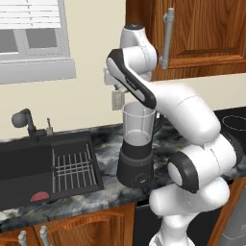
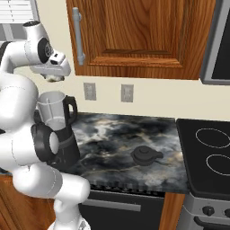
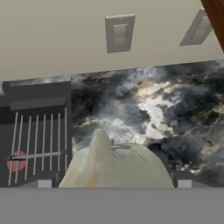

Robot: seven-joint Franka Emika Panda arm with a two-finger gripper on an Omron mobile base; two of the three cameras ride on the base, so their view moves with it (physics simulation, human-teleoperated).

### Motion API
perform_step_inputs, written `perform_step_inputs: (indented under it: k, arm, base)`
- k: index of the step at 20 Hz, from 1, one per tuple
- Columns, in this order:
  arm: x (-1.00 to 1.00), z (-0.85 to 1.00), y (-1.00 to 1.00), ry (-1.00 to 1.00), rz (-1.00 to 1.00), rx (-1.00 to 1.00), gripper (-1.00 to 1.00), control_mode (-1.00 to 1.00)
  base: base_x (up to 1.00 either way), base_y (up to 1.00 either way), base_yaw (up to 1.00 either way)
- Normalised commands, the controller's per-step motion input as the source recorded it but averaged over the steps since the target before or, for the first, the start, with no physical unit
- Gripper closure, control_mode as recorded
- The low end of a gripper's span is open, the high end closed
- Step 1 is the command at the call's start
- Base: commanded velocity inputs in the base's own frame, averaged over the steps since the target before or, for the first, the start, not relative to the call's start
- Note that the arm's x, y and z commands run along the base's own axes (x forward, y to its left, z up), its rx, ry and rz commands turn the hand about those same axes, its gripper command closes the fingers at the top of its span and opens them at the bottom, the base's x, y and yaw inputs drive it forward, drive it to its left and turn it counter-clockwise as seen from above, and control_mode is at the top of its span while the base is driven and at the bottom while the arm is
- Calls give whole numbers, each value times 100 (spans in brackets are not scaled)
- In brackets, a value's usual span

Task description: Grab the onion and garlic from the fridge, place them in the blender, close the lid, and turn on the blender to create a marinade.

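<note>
Hand view: gripper [image 3: 114, 186] at bottom centre, jaws spread wide around the pale garlic [image 3: 114, 166], the marbled counter at mid-frame. Lid [image 2: 146, 155] lies on the counter [image 2: 117, 130]; capping and switching on remain.

We are in a home kitchen. We see a dark marbled stone counter [image 2: 117, 134] running along a cream wall, with wooden upper cabinets [image 2: 143, 36] above it and matching wooden doors [image 1: 72, 228] below. A black sink [image 1: 29, 168] with a dark tap [image 1: 26, 122] and a wire rack [image 1: 72, 168] sits under a window with white blinds [image 1: 31, 21]. To the right lies a black stove top [image 2: 209, 152] with ring markings (its knobs show on the front edge). A blender [image 1: 137, 149] stands on the counter, and two wall sockets [image 2: 90, 91] sit just above it.
</note>
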Motion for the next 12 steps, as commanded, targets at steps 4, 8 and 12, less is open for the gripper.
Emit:
perform_step_inputs:
  k: [4,8,12]
  arm:
    - [-95,25,0,1,0,0,100,-100]
    - [-83,-12,0,0,0,0,100,-100]
    - [-60,-59,-1,1,0,-8,100,-100]
  base:
    - [0,0,0]
    - [0,0,0]
    - [0,0,0]
